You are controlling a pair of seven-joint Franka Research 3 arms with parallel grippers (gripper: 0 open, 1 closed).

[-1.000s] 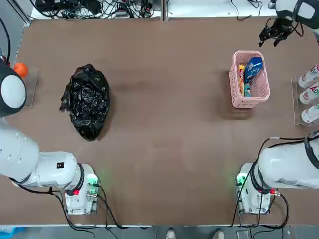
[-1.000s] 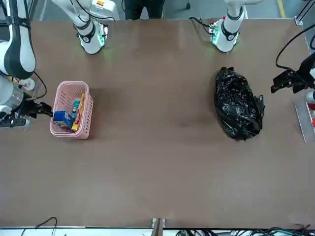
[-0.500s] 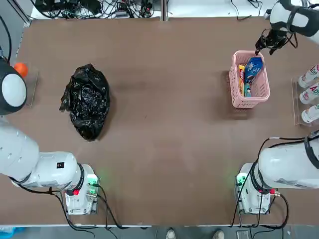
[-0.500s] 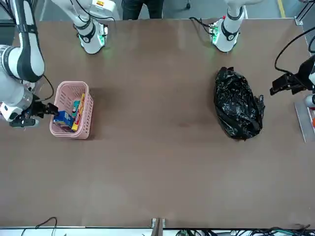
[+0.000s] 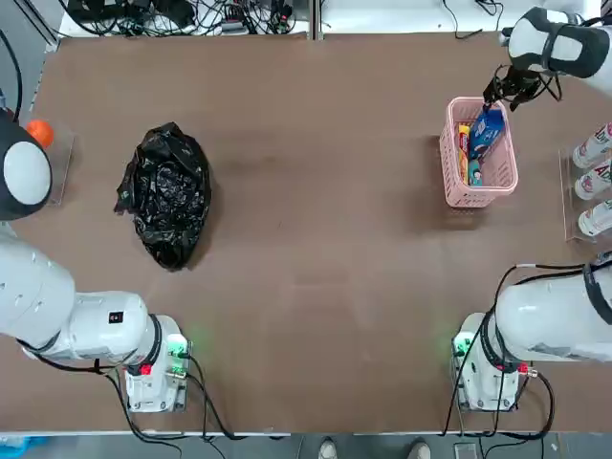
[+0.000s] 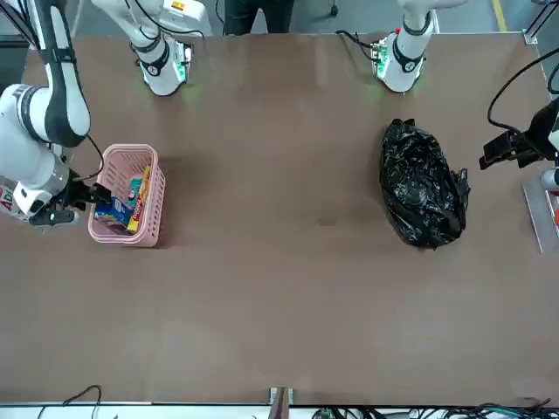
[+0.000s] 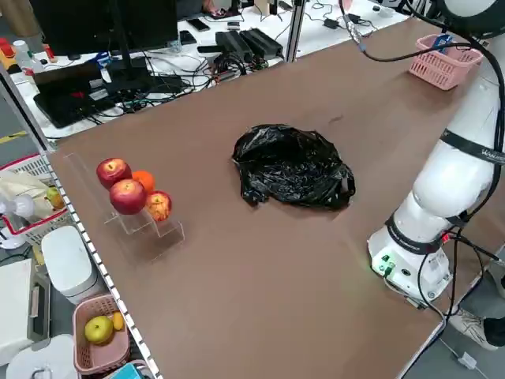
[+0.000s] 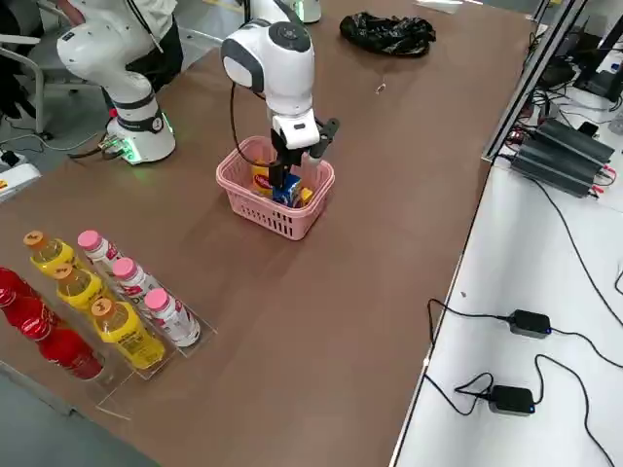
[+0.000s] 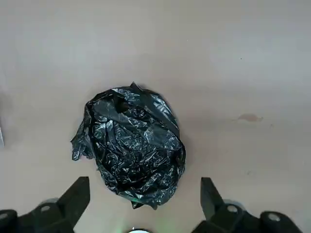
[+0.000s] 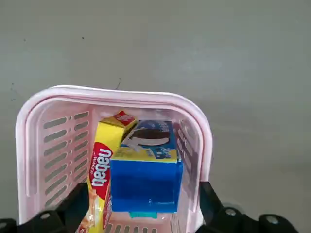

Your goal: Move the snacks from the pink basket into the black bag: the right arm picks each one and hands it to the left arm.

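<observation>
No object moved yet: your right gripper (image 5: 501,91), fingers spread and empty, hovers over the full pink lattice plastic basket (image 5: 507,182); left gripper (image 9: 141,213) likewise spread above the wrinkled glossy black plastic bag (image 5: 167,194)

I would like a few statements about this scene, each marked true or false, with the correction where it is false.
1. The blue packet lies inside the pink basket. True.
2. The right gripper holds the yellow packet. False: its fingers are open and empty, above the basket's far end.
3. The black bag lies on the table near the left arm's base, apart from the basket. True.
4. The left gripper is shut on the bag. False: it is open and hangs above the bag without touching it.
5. One snack already lies on the table beside the bag. False: the visible snacks are in the basket.
</observation>
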